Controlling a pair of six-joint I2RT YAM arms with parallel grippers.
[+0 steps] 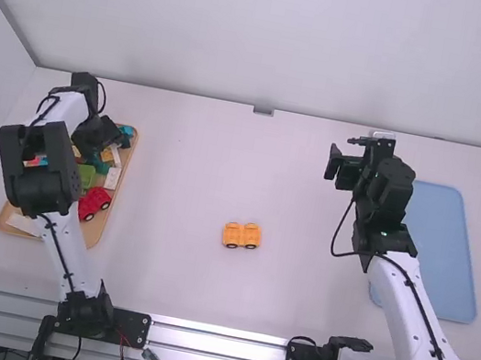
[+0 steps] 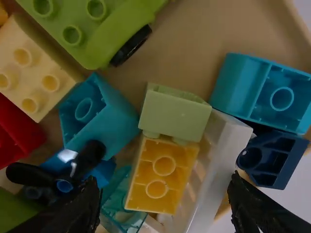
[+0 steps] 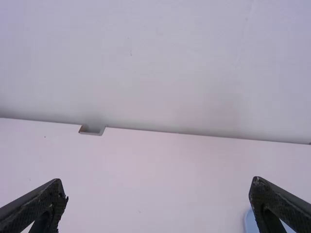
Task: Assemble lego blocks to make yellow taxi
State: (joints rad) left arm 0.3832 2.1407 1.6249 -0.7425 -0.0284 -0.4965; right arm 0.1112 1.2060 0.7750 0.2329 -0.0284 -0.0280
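A yellow-orange car piece with dark wheels (image 1: 242, 235) stands alone mid-table. My left gripper (image 1: 120, 138) is over the wooden tray (image 1: 98, 228) of blocks at the left. In the left wrist view, my left gripper (image 2: 163, 201) is open above a yellow brick (image 2: 158, 174) lying on its side, joined to a pale green brick (image 2: 172, 112); a white piece (image 2: 226, 145) lies against them. Neither finger visibly grips anything. On the right side, my right gripper (image 1: 343, 167) is held above the table; in its wrist view the right gripper (image 3: 158, 196) is open and holds nothing.
Around the yellow brick lie teal blocks (image 2: 99, 114), a cream brick (image 2: 36, 73), a green wheeled piece (image 2: 104, 34) and a dark blue brick (image 2: 272, 158). A red car (image 1: 94, 203) sits in the tray's nearer half. A blue tray (image 1: 440, 253) lies beside the right arm.
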